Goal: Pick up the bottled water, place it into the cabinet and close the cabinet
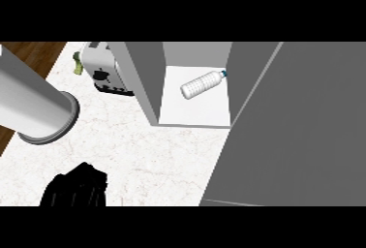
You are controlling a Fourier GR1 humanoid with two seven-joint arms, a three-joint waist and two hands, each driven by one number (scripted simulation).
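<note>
Head view. The clear plastic water bottle with a blue cap (202, 84) lies on its side on the white floor of the open grey cabinet (143, 72). Its long axis runs diagonally: the capped end points toward the upper right, close to the cabinet's right inner wall, and the base points toward the lower left. No hand touches it.

The cabinet stands on the white marbled bench (143, 150), its interior open to view. A large plain grey panel (300, 126), apparently the cabinet door, fills the right side of the view from top to bottom; its edge runs diagonally down from beside the bottle's cap to the lower edge.

Just left of the cabinet stands a white toaster with black controls (106, 70), close against the cabinet's left wall. A small green object (76, 64) sits at the toaster's far left side; what it is cannot be determined. Dark wooden flooring (32, 53) shows beyond the bench edge at the upper left.

A grey cylindrical object stands at the left of the view, on the bench. The black left hand (75, 186) shows at the lower left, over the bench, well apart from the cabinet and the bottle. Whether its fingers are curled or straight cannot be told. The right hand does not show.
</note>
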